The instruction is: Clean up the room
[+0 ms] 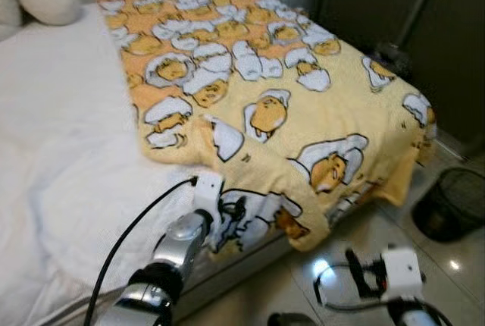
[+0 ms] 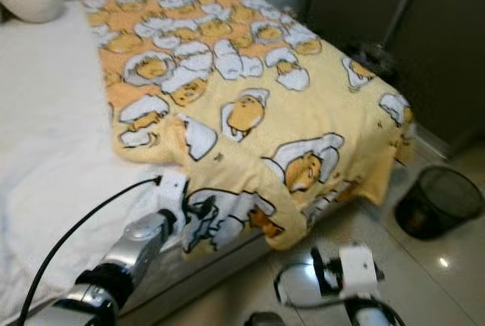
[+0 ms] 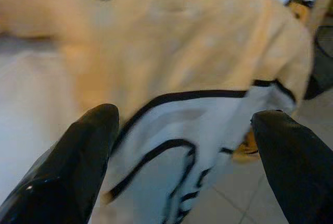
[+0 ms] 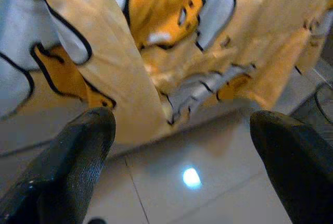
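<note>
Left eye view: a yellow blanket [image 1: 288, 106] (egg-character print) covers the bed's right half over a white sheet [image 1: 61, 159], its near corner hanging off the bed edge toward the tiled floor [image 1: 364, 235]. Left gripper [image 3: 182, 156] is spread wide at that hanging corner, gripping nothing. Right gripper [image 4: 182, 151] is likewise wide open above the floor, below the draped edge. A black bin [image 1: 451, 205] stands at right.
</note>
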Motion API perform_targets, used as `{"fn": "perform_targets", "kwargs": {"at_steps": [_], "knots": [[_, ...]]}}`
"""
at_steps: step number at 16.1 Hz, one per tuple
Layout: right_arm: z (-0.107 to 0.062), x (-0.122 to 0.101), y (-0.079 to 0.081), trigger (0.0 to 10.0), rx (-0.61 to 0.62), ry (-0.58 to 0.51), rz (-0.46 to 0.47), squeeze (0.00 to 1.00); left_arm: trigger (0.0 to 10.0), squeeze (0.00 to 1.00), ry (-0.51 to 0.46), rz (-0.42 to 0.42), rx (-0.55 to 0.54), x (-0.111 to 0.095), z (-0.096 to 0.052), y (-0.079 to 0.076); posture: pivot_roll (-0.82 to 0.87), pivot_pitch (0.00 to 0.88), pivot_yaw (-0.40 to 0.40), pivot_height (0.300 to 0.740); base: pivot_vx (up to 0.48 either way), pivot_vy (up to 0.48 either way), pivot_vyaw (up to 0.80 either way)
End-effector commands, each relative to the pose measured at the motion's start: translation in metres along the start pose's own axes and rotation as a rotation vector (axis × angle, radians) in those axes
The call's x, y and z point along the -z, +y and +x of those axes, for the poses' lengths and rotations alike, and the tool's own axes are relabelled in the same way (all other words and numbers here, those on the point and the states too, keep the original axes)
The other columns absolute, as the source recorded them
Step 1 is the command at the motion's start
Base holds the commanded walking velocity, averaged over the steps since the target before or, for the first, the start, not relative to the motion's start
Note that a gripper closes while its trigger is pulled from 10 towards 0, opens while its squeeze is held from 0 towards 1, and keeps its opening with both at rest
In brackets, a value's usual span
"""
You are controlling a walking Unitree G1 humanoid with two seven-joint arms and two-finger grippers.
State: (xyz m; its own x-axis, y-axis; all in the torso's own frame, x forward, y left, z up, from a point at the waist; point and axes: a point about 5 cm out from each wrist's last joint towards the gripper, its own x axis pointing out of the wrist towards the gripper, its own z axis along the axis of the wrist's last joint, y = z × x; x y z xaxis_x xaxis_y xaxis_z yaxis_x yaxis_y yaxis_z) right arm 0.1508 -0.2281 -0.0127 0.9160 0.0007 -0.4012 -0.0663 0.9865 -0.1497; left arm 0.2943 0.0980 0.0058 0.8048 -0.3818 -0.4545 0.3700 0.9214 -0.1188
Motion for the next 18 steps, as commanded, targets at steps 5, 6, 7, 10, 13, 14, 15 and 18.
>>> {"fn": "perform_targets", "kwargs": {"at_steps": [5, 6, 7, 10, 13, 14, 15, 18], "knots": [[-0.014, -0.010, -0.006, 10.0, -0.037, -0.026, -0.053, 0.00, 10.0, 0.00, -0.135, -0.013, -0.256, -0.012, -0.006, 0.028, -0.28, 0.141, -0.012, 0.740, 0.000, 0.000, 0.00], [-0.016, -0.009, -0.009, 10.0, -0.037, -0.018, -0.059, 0.00, 10.0, 0.00, -0.193, -0.037, -0.284, -0.014, -0.011, 0.031, -0.29, 0.146, -0.013, 0.740, 0.000, 0.000, 0.00], [-0.017, -0.008, -0.010, 10.0, -0.031, -0.012, -0.058, 0.00, 10.0, 0.00, -0.236, -0.050, -0.300, -0.014, -0.015, 0.031, -0.29, 0.148, -0.011, 0.740, 0.000, 0.000, 0.00], [-0.022, -0.009, -0.012, 10.0, -0.040, -0.003, -0.063, 0.00, 10.0, 0.00, -0.366, -0.043, -0.053, 0.000, -0.041, -0.009, -0.28, 0.153, -0.021, 0.740, 0.000, 0.000, 0.00], [-0.019, -0.009, -0.007, 10.0, -0.074, 0.007, -0.065, 0.00, 10.0, 0.00, -0.269, -0.065, 0.035, 0.023, -0.038, -0.026, -0.26, 0.160, -0.037, 0.740, 0.000, 0.000, 0.00], [-0.016, -0.010, -0.005, 10.0, -0.089, 0.002, -0.067, 0.00, 10.0, 0.00, -0.242, -0.061, 0.045, 0.024, -0.032, -0.029, -0.25, 0.162, -0.040, 0.740, 0.000, 0.000, 0.00], [-0.014, -0.012, -0.002, 10.0, -0.105, -0.002, -0.069, 0.00, 10.0, 0.00, -0.202, -0.034, 0.014, 0.025, -0.027, -0.024, -0.25, 0.159, -0.046, 0.740, 0.000, 0.000, 0.00], [-0.013, -0.016, 0.003, 10.0, -0.144, -0.022, -0.086, 0.00, 10.0, 0.00, -0.194, -0.037, -0.113, 0.013, -0.021, 0.000, -0.27, 0.161, -0.048, 0.740, 0.000, 0.000, 0.00]]}}
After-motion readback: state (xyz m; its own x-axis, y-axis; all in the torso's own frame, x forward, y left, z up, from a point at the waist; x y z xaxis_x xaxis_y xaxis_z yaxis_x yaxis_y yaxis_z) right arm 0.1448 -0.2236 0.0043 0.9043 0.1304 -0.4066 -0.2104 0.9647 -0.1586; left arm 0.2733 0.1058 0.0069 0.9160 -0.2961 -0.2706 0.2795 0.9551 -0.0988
